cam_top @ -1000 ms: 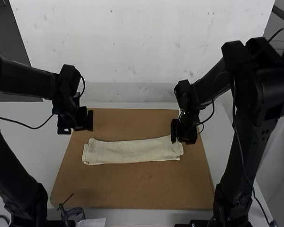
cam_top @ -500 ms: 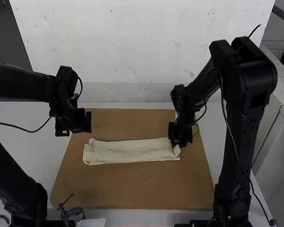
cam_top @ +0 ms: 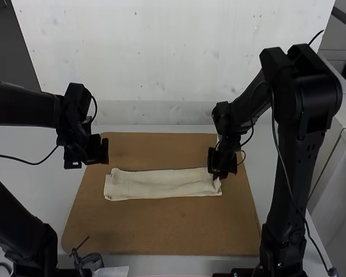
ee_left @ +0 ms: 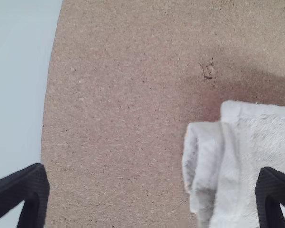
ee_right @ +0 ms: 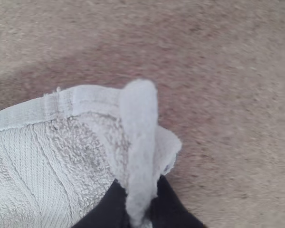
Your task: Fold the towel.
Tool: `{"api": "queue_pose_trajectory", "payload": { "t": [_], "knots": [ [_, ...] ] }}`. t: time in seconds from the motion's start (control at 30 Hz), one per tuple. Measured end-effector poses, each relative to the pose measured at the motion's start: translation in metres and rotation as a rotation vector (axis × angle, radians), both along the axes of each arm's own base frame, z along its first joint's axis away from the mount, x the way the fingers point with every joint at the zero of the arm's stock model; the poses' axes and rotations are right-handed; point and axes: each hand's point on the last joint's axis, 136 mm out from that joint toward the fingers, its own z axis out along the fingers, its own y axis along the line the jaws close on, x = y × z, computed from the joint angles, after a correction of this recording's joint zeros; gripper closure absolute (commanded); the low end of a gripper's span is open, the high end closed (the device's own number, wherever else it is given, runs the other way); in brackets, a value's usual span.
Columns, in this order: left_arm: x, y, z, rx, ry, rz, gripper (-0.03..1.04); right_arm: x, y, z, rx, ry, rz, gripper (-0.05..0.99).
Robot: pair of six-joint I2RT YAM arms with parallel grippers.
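Note:
The pale towel (cam_top: 161, 184) lies as a long folded strip across the brown board. At its right end my right gripper (cam_top: 217, 175) is shut on the end of the cloth; in the right wrist view the right gripper (ee_right: 138, 211) pinches an upright ridge of the towel (ee_right: 52, 166). My left gripper (cam_top: 87, 164) hangs above the board's left edge, apart from the cloth. In the left wrist view the left gripper (ee_left: 152, 190) is wide open, and layered folds show at the towel's (ee_left: 261, 142) near end.
The brown board (cam_top: 161, 231) lies on a light table (cam_top: 29, 190), with a pale wall behind. A small clamp (cam_top: 89, 259) and a piece of paper stand at the front left edge. Cables hang from both arms.
My right gripper closed on the towel's right end, moved left, then slightly back right, and the towel shifted a little right with it. My left gripper drifted slightly left.

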Motion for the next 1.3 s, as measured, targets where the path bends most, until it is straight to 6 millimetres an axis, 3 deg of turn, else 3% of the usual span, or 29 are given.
{"api": "queue_pose_trajectory", "payload": {
  "t": [0.27, 0.53, 0.67, 0.77, 0.83, 0.93, 1.0, 1.2, 1.3],
  "knots": [
    [-0.004, 0.0, -0.003, 0.002, 0.007, -0.005, 0.04, 0.019, -0.078, 0.031, -0.02, -0.077, -0.141, 0.92],
    [-0.002, -0.003, 0.008, -0.003, -0.03, -0.013, 0.04, 0.014, -0.153, 0.032, -0.064, -0.082, -0.242, 0.92],
    [-0.002, -0.003, 0.009, -0.004, -0.036, -0.013, 0.04, 0.011, -0.177, 0.033, -0.079, -0.079, -0.272, 0.92],
    [-0.002, -0.003, 0.009, -0.004, -0.037, -0.013, 0.04, 0.013, -0.179, 0.037, -0.085, -0.075, -0.264, 0.92],
    [-0.002, -0.003, 0.009, -0.004, -0.036, -0.013, 0.04, 0.015, -0.172, 0.04, -0.088, -0.07, -0.243, 0.92],
    [-0.004, -0.002, 0.007, -0.003, -0.032, -0.013, 0.04, 0.016, -0.142, 0.039, -0.085, -0.051, -0.174, 0.92],
    [-0.006, -0.002, 0.005, -0.002, -0.026, -0.013, 0.04, 0.015, -0.112, 0.038, -0.079, -0.037, -0.116, 0.92],
    [-0.007, -0.003, 0.003, -0.002, -0.026, -0.018, 0.04, 0.005, 0.004, 0.044, -0.048, -0.055, 0.103, 0.92],
    [-0.007, -0.004, 0.004, -0.002, -0.027, -0.019, 0.04, 0.004, 0.044, 0.057, -0.036, -0.082, 0.151, 0.92]
  ]
}}
